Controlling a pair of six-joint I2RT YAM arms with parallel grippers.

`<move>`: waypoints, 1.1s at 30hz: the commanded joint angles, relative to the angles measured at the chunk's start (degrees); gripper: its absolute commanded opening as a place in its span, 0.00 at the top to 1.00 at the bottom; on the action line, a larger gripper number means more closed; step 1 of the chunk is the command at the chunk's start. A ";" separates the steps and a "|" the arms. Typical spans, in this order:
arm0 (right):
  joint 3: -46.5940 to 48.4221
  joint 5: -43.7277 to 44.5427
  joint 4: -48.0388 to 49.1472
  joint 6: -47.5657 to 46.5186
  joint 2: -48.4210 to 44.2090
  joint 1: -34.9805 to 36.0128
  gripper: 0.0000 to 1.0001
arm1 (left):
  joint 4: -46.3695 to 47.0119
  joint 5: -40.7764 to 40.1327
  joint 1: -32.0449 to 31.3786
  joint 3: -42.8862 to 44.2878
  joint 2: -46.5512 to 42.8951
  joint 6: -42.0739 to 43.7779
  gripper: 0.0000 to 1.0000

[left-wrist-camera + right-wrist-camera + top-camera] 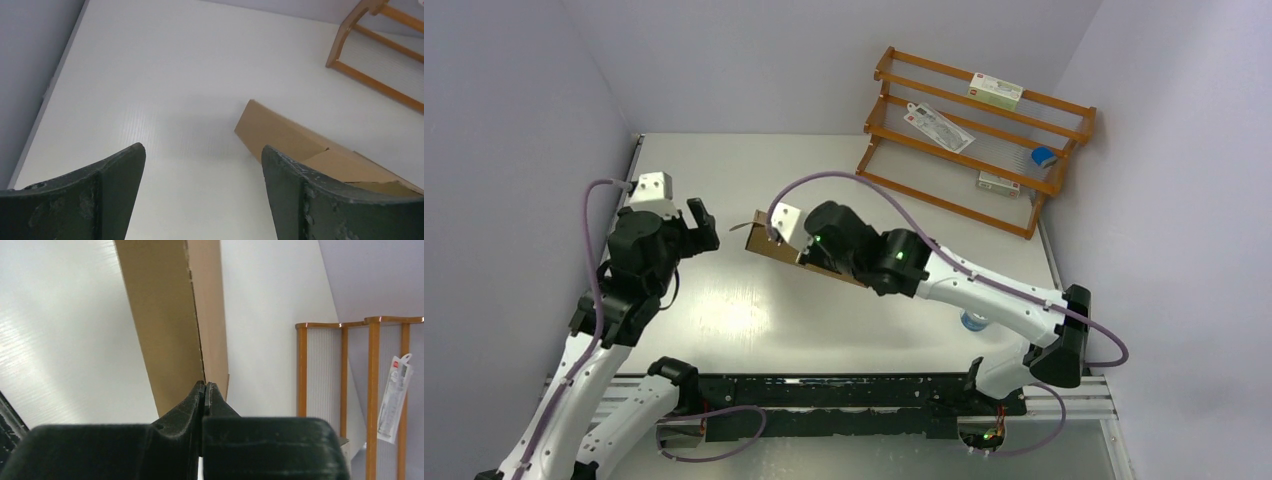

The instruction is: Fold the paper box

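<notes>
The paper box (769, 245), plain brown cardboard, lies partly folded near the table's middle, mostly covered by my right wrist (839, 240). In the left wrist view the paper box (280, 132) is a low brown slab to the right of the fingers. My left gripper (704, 228) hovers left of the box, apart from it, open with only bare table between its fingers (202, 146). My right gripper (205, 384) is shut, its tips against a seam between two panels of the paper box (165, 315). Whether a flap edge is pinched cannot be seen.
A wooden rack (974, 140) stands at the back right and holds white cartons (995, 92), a flat packet (939, 125) and a small blue-and-white item (1044, 156). A small round tin (974, 320) peeks out under the right arm. A black rail (844, 390) runs along the near edge.
</notes>
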 commanded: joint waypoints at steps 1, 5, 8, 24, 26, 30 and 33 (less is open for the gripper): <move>5.07 -11.73 -5.99 -0.11 0.23 -4.93 1.00 | -3.99 -1.10 0.30 3.59 -0.28 0.17 0.10; 10.19 -20.93 -10.24 -0.35 2.42 -10.04 1.00 | -5.90 0.14 0.30 4.20 -0.50 -0.13 0.11; 13.98 -27.85 -12.59 -1.14 4.06 -13.89 1.00 | -4.79 4.14 0.30 3.20 -2.12 -1.10 0.13; 38.64 -39.82 -27.91 -8.60 26.60 -23.78 1.00 | -1.68 14.92 0.30 1.56 3.31 3.38 0.14; 40.48 -39.71 -28.38 -8.89 28.43 -23.81 1.00 | -2.17 14.93 0.30 2.16 5.54 3.91 0.16; 42.01 -37.33 -27.39 -8.78 29.69 -23.83 0.94 | -1.34 14.42 0.30 2.87 7.67 4.30 0.15; 42.67 -34.56 -26.46 -8.48 30.38 -23.85 0.84 | 0.23 15.17 0.30 2.99 9.20 5.24 0.15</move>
